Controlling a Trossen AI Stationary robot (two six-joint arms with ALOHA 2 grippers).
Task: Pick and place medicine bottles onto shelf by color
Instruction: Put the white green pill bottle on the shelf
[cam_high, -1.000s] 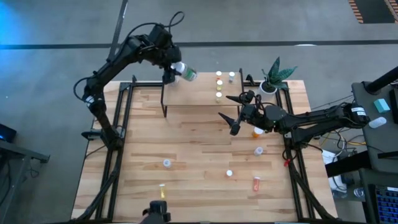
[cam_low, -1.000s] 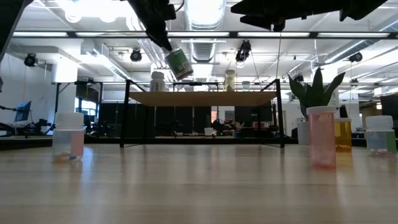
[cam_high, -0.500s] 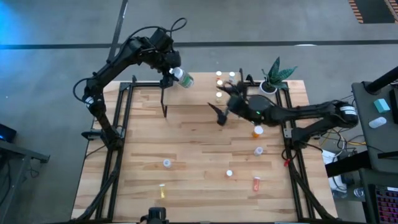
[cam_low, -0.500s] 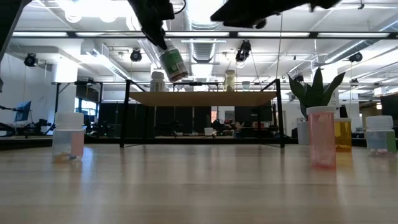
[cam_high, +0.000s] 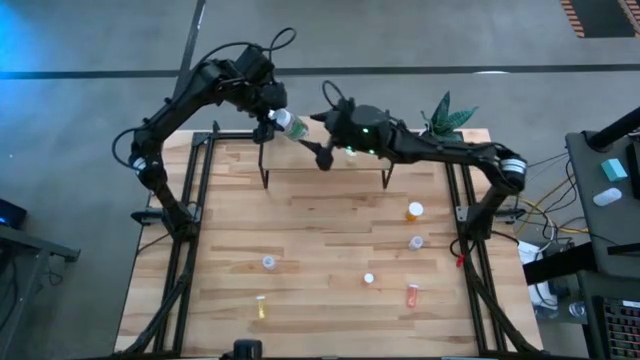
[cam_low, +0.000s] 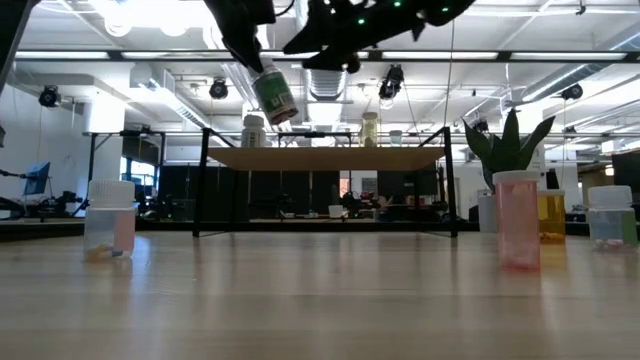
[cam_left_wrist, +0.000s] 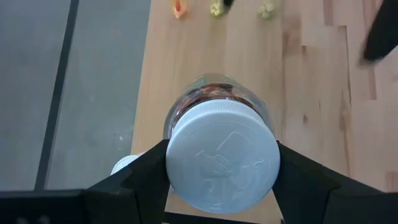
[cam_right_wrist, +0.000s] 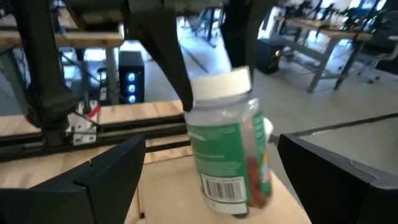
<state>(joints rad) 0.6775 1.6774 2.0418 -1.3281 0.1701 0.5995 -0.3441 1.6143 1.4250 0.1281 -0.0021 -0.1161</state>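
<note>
Left gripper (cam_left_wrist: 219, 163) fingers pinch a green-labelled bottle's (cam_right_wrist: 229, 144) ribbed white cap; right gripper (cam_high: 322, 150) fingers spread.

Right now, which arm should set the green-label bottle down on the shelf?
Left, probably. The left gripper already clamps the green-label bottle by its cap, tilted above the shelf at its left end. The right gripper is open, fingers either side of the bottle without holding it.

You get no readable words. The bottle (cam_right_wrist: 229, 146) clamped by its cap in the left gripper (cam_left_wrist: 222, 163) carries a green label (cam_right_wrist: 221, 152) with a barcode (cam_right_wrist: 222, 190) at its lower edge; no digits resolve. The cap (cam_left_wrist: 222, 162) has an embossed mark, not legible.
</note>
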